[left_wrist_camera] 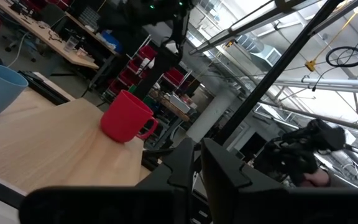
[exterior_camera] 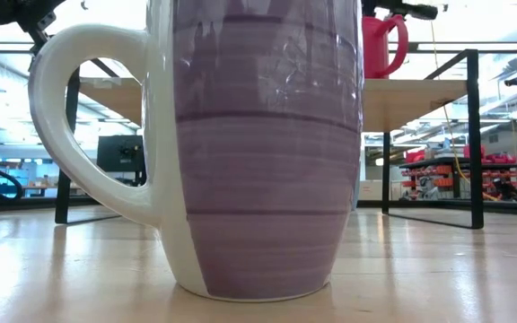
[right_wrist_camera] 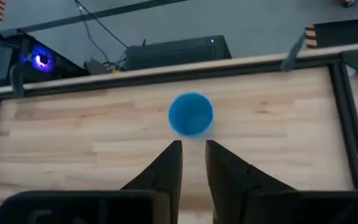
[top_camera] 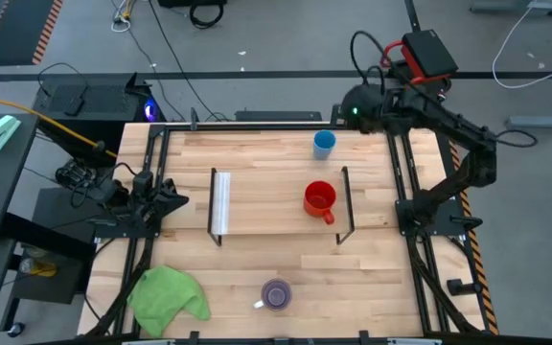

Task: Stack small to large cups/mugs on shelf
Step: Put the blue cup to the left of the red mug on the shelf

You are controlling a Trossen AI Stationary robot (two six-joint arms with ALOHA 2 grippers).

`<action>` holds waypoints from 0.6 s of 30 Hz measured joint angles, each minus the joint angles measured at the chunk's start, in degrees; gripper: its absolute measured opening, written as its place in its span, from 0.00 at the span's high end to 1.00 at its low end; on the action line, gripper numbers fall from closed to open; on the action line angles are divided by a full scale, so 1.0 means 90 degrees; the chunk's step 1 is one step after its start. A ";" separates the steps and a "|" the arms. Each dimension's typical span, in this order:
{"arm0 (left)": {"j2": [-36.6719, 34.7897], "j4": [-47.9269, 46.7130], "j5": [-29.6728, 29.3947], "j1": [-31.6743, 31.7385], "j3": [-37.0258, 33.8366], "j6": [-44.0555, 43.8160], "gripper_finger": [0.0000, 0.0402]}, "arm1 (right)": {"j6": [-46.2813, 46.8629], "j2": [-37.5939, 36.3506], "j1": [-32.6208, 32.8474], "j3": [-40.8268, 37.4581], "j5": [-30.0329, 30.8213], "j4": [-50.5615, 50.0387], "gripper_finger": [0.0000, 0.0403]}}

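The red mug [top_camera: 319, 199] stands upright on the shelf [top_camera: 266, 206], near its right end, and also shows in the left wrist view [left_wrist_camera: 126, 117]. The light-blue cup [top_camera: 324, 144] stands on the table beyond the shelf. The purple mug [top_camera: 276, 294] stands near the table's front edge and fills the low view [exterior_camera: 258, 152], its white handle [exterior_camera: 70, 117] to one side. My right gripper [right_wrist_camera: 193, 149] is shut and high above the table's far right, with the blue cup [right_wrist_camera: 191, 114] below and ahead of its fingertips. My left gripper [top_camera: 175, 199] is shut and waits at the table's left edge.
A green cloth [top_camera: 166, 297] lies crumpled at the table's near left corner. The shelf's black end frames [top_camera: 348, 201] stand up at both its ends. Bare wood lies between the shelf and the purple mug.
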 joint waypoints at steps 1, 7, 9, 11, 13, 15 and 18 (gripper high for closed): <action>0.0000 0.0000 0.0000 0.0000 0.0000 0.0000 0.90 | -0.0161 0.0004 -0.0191 -0.0001 -0.0116 0.0090 0.81; 0.0000 0.0031 -0.0002 0.0001 0.0000 -0.0002 0.92 | -0.0827 0.0170 -0.1297 -0.0055 -0.1209 0.0199 0.81; 0.0000 0.0049 -0.0002 0.0000 0.0000 -0.0002 0.93 | -0.0953 0.0244 -0.1570 -0.0197 -0.1615 0.0178 0.81; 0.0000 0.0050 -0.0002 0.0001 0.0000 -0.0002 0.92 | -0.1004 0.0341 -0.1771 -0.0372 -0.1940 0.0176 0.81; 0.0000 0.0049 -0.0002 0.0000 0.0000 -0.0002 0.91 | -0.1056 0.0462 -0.1892 -0.0522 -0.1994 0.0190 0.81; 0.0000 0.0049 -0.0002 0.0001 0.0000 -0.0002 0.91 | -0.1090 0.0577 -0.1943 -0.0681 -0.2006 0.0197 0.81; 0.0000 0.0045 -0.0002 0.0001 0.0000 0.0010 0.91 | -0.1088 0.0795 -0.1962 -0.0980 -0.2194 0.0206 0.81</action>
